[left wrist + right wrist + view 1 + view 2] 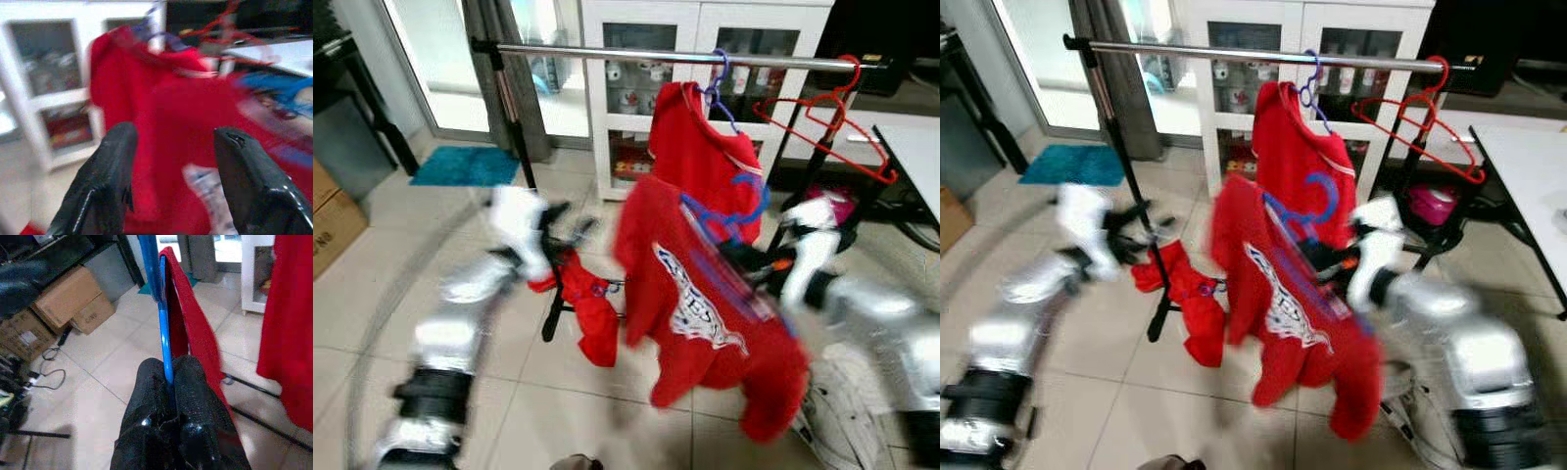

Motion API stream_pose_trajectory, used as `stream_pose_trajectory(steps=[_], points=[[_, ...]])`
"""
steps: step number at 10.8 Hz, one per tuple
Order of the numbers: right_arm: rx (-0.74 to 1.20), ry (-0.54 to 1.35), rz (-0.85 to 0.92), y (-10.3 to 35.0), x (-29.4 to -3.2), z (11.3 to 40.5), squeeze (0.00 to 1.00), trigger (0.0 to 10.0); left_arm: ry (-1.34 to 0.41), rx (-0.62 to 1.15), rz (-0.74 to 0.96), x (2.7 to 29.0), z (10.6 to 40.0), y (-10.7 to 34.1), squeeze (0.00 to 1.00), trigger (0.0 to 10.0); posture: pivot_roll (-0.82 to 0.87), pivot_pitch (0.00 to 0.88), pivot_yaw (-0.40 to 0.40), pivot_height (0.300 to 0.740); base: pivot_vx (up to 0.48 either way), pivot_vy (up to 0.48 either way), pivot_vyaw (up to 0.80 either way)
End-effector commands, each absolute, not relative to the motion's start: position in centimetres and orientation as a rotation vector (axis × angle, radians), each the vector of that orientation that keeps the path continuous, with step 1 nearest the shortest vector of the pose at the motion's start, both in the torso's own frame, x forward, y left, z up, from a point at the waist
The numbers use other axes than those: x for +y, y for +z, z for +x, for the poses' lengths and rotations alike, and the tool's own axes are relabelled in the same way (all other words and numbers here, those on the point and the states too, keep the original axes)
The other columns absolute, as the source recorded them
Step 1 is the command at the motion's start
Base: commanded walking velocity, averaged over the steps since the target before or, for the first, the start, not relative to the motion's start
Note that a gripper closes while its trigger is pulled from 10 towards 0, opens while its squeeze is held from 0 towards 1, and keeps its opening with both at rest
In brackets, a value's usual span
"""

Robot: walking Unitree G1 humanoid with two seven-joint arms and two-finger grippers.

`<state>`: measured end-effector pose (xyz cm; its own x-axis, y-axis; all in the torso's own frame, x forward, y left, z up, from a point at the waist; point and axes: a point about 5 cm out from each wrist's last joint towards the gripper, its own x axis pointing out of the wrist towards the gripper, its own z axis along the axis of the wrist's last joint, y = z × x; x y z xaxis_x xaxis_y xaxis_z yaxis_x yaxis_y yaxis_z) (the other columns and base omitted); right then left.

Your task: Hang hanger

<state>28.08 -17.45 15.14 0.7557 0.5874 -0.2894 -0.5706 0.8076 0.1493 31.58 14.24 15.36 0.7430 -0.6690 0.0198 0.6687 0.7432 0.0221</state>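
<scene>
A metal rail [607,51] spans the rack ahead of me. On it hang a red shirt [690,147] on a purple hanger [717,83] and a bare red hanger [832,122]. My right gripper [168,369] is shut on a blue hanger [163,328] that carries a second red shirt [695,313], held below the rail and in front of the hung shirt. My left gripper [171,142] is open and holds nothing, left of that shirt and facing it. The arms are blurred in the eye views. A small red cloth [585,299] hangs low on the rack's post.
A white glass-door cabinet [607,117] stands behind the rack. A teal mat [465,164] lies by the door at far left, with cardboard boxes [333,220] nearer. A white table [915,147] stands at right. A round wire object [847,411] lies on the tiled floor.
</scene>
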Motion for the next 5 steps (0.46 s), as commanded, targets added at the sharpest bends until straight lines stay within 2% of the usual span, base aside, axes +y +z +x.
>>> stream_pose_trajectory(steps=[1,2,3,5], points=[[0.282,0.627,0.054,16.6,-17.2,28.8,0.00,10.0,-0.878,-0.092,-0.022,13.3,31.0,17.1,0.00,10.0,-0.14,0.000,0.044,0.740,0.000,0.000,0.00],[0.280,0.631,0.058,17.0,-16.3,29.6,0.00,10.0,-1.080,-0.101,-0.016,11.9,30.3,17.7,0.76,10.0,-0.13,0.000,0.039,0.740,0.000,0.000,0.00],[0.268,0.645,0.058,17.7,-15.4,30.5,0.00,10.0,-1.208,-0.067,0.042,10.9,30.5,17.6,1.00,10.0,-0.13,0.000,0.033,0.740,0.000,0.000,0.00],[0.242,0.656,0.048,19.3,-13.1,32.2,0.00,10.0,-1.525,0.084,0.024,8.2,30.0,16.7,1.00,10.0,-0.15,0.000,0.046,0.740,0.000,0.000,0.00]])
